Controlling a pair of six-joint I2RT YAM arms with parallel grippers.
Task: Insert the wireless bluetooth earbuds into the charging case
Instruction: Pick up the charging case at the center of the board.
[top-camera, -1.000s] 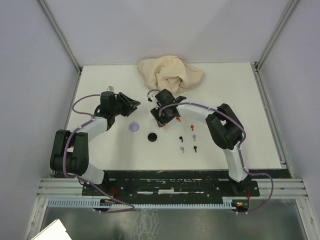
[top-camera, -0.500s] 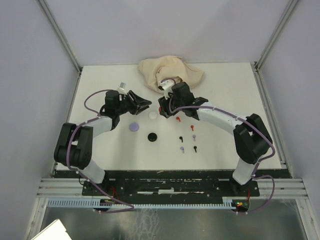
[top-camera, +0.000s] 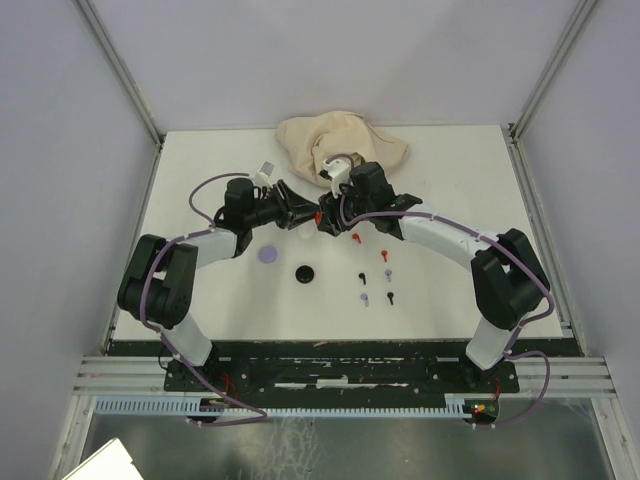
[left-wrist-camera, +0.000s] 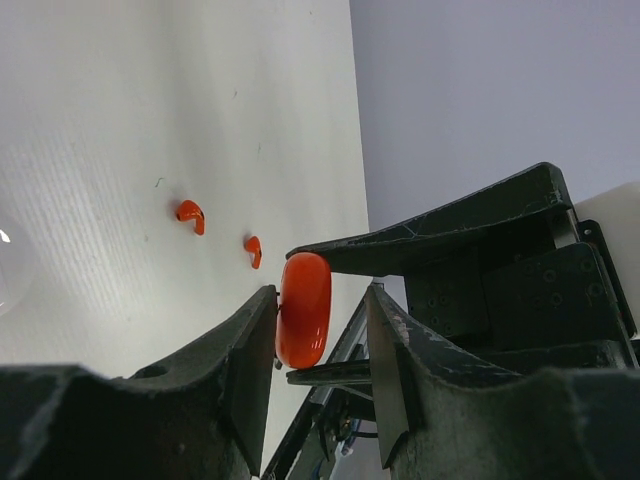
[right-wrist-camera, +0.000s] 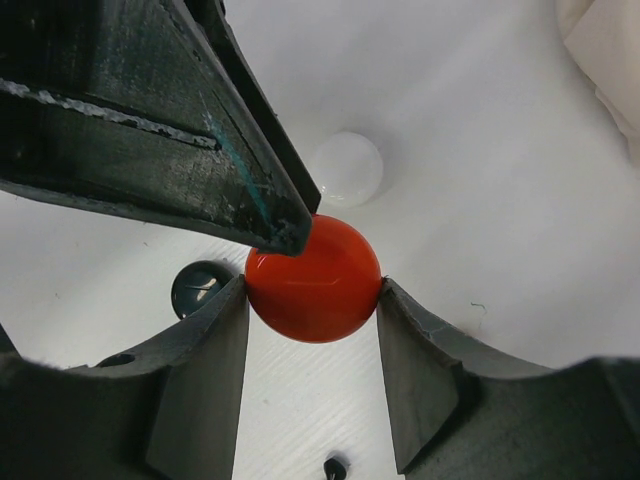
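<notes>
- Meeting over the middle of a matte white table (top-camera: 470, 190), two black grippers are shown on one small object.
- The red charging case (right-wrist-camera: 322, 300), a smooth, glossy round puck, is held between them, just in front of the cloth.
- The right gripper (right-wrist-camera: 313, 285) is clamped across the case's curved rim, with both flat, scuffed dark fingers pressed against it.
- The left gripper (left-wrist-camera: 320, 298) is set astride the case's thin edge. Its fingers are parted: one lies against a flat face, and a slim gap is seen at the other.
- A red earbud (left-wrist-camera: 190, 215) and a second red earbud (left-wrist-camera: 253, 250), tiny curved shiny pieces, are laid close together on the table, apart from the case.
- Black earbuds (top-camera: 363, 276) and lavender earbuds (top-camera: 388, 272), small stemmed specks, are scattered nearer the arm bases.
- A white disc (right-wrist-camera: 347, 168), glossy and slightly domed, is seen just beyond the case in the right wrist view.
- A shiny black disc (top-camera: 304, 272) is placed left of the black and lavender earbuds.
- A lavender disc (top-camera: 267, 254) is placed beside the left arm.
- A beige cloth (top-camera: 340, 145), soft and crumpled into folds, is heaped at the table's far edge.
</notes>
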